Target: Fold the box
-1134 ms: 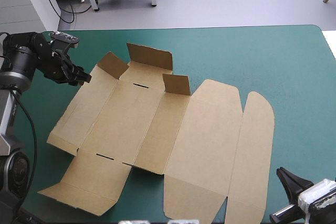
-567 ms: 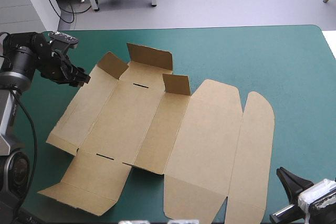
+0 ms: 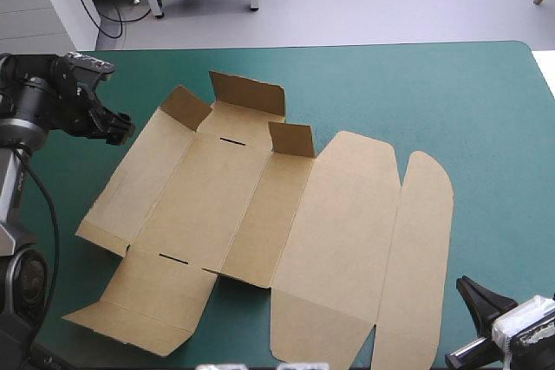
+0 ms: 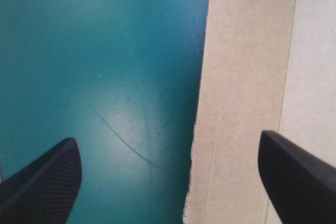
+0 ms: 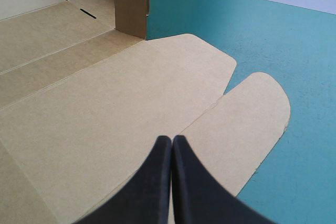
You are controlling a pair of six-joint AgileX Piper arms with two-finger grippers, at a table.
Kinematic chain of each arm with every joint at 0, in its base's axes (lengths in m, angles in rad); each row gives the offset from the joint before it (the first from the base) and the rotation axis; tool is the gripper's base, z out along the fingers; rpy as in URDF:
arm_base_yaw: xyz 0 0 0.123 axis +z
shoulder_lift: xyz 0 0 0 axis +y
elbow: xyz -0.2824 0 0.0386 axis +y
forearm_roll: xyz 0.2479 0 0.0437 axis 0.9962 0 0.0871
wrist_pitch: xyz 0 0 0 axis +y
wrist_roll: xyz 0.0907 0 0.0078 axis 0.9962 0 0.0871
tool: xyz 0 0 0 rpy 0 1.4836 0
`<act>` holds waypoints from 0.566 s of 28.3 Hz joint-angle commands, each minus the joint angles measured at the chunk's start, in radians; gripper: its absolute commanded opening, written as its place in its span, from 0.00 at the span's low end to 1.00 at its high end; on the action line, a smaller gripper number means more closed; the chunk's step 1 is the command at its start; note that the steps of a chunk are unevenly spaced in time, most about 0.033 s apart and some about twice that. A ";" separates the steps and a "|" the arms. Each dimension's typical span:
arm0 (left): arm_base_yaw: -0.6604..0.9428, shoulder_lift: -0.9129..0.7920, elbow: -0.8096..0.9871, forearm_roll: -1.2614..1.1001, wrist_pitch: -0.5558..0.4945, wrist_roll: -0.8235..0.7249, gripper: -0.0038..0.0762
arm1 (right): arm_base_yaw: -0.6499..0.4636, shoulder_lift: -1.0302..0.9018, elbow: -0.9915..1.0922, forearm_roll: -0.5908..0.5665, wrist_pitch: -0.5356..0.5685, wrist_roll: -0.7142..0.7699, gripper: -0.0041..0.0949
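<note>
Left end effector (image 4: 168,141) holds its fingers wide apart; right end effector (image 5: 172,140) has them pressed together.

The high view looks down from behind; 2 close wrist views share the box (image 3: 217,205) with it.

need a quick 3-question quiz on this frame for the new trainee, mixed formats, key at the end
1. True or false: the left end effector is shut.
2. What lies between the left end effector's fingers? A) the left edge of the box, with teal-green cover beside it; B) a raised flap; C) the lid's rounded tab.
3. Fill in: at the box's far end, ___ small flaps stand raised.

Key: 1 false, the fingers stand well apart; 2 A; 3 three.
</note>
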 commanded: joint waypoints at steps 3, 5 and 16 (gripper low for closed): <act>0.155 -0.031 0.028 -0.288 0.030 0.040 0.86 | -0.007 0.015 -0.023 0.005 -0.078 -0.009 0.02; 0.240 -0.024 0.088 -0.420 0.030 0.136 0.86 | -0.007 0.015 -0.023 0.005 -0.078 -0.009 0.02; 0.284 0.073 0.276 -0.495 0.030 0.302 0.86 | -0.007 0.015 -0.023 0.005 -0.078 -0.009 0.02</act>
